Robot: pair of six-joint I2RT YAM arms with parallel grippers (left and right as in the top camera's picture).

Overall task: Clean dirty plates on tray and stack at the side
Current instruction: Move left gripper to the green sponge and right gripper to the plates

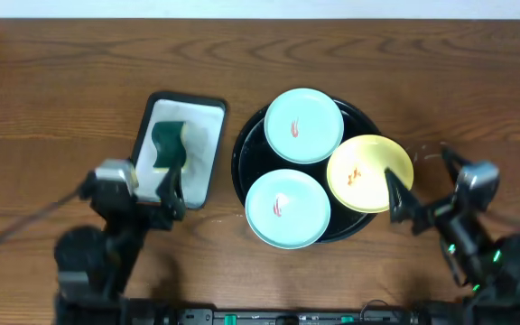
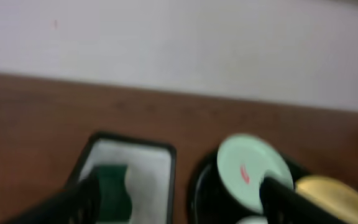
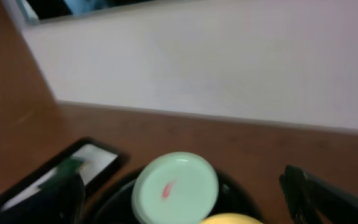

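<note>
Left gripper (image 2: 180,186) and right gripper (image 3: 180,179) are both spread wide and empty. The yellow plate (image 1: 369,173) overhangs the tray's (image 1: 239,155) right rim, so one clumsy nudge could tip it.

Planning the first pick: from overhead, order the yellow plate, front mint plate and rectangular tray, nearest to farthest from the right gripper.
From the right gripper:
1. Yellow plate, right beside it.
2. Front mint plate, centre.
3. Rectangular tray, far left.
</note>
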